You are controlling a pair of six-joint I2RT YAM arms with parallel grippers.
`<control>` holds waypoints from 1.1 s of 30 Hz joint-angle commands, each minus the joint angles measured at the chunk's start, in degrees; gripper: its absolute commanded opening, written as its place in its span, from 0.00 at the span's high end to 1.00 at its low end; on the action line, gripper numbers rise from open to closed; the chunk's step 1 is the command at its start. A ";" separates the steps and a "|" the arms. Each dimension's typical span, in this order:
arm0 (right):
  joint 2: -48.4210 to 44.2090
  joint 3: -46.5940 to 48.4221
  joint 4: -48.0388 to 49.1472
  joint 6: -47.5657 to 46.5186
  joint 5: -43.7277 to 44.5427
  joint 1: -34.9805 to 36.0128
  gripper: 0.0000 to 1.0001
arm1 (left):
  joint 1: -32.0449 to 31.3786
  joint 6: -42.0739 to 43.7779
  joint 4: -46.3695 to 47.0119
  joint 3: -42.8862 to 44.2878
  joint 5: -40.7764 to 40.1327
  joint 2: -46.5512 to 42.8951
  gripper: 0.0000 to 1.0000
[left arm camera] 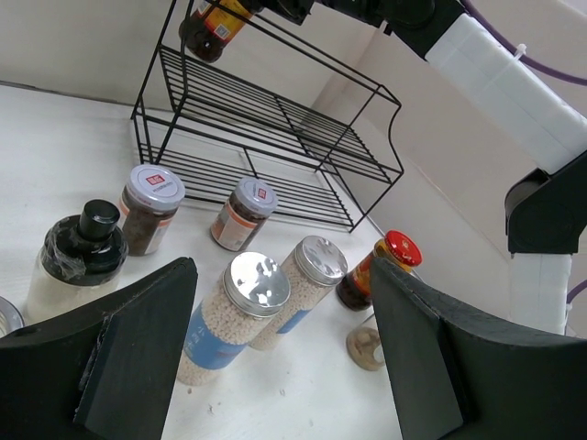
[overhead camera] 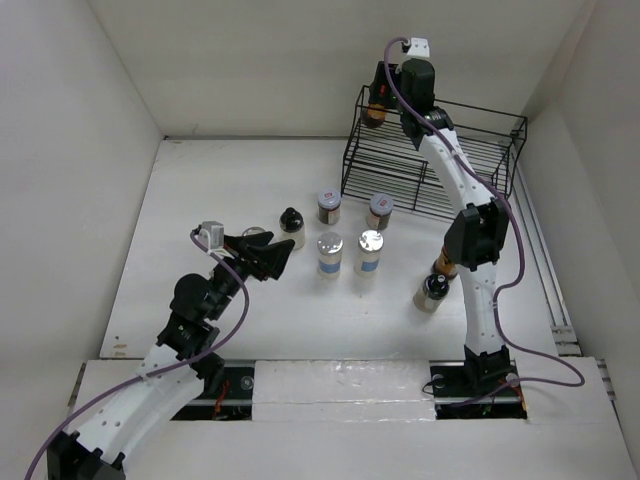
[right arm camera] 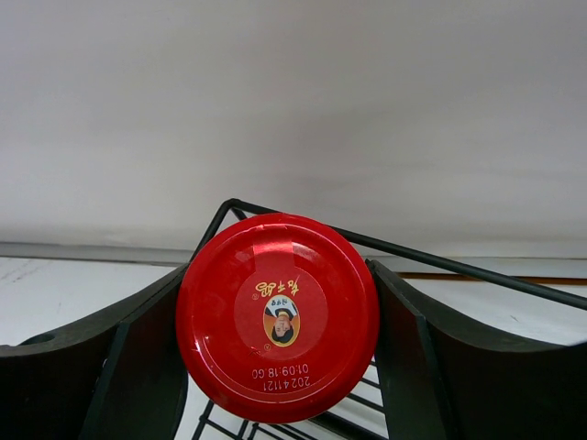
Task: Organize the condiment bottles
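My right gripper (right arm camera: 278, 321) is shut on a red-capped jar (right arm camera: 278, 275), both fingers against the cap's sides. It holds the jar (overhead camera: 374, 116) at the top left corner of the black wire rack (overhead camera: 470, 160). My left gripper (left arm camera: 284, 367) hangs open and empty over the table, facing two silver-lidded blue-labelled bottles (left arm camera: 240, 312) (left arm camera: 310, 273). Beyond them stand two dark spice jars (left arm camera: 149, 206) (left arm camera: 246, 213), a cream black-capped bottle (left arm camera: 81, 258) and a second red-capped jar (left arm camera: 378, 268). A black-capped jar (overhead camera: 432, 291) stands by the right arm.
The rack (left arm camera: 275, 137) has two wire shelves and stands at the back right against the wall. White walls enclose the table on three sides. A silver lid (overhead camera: 255, 236) shows just behind my left gripper (overhead camera: 268, 257). The black-capped jar is partly hidden by my left gripper's right finger.
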 commanded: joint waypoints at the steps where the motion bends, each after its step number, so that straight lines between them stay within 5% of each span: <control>1: -2.38 1.74 7.53 -0.10 -0.30 1.13 0.39 | -0.24 -0.23 2.87 0.41 0.46 -0.65 0.28; 17: -0.36 0.60 8.15 0.42 1.54 3.50 0.30 | -0.24 -0.23 1.20 0.41 -0.59 -2.94 0.28; 25: -2.12 3.32 7.37 0.42 2.07 3.51 0.00 | -0.24 -0.23 0.67 0.41 -0.59 -3.99 0.28; 33: -12.73 0.96 6.65 -0.19 1.46 2.45 0.00 | -0.24 -0.23 0.15 0.41 -0.59 -3.99 0.28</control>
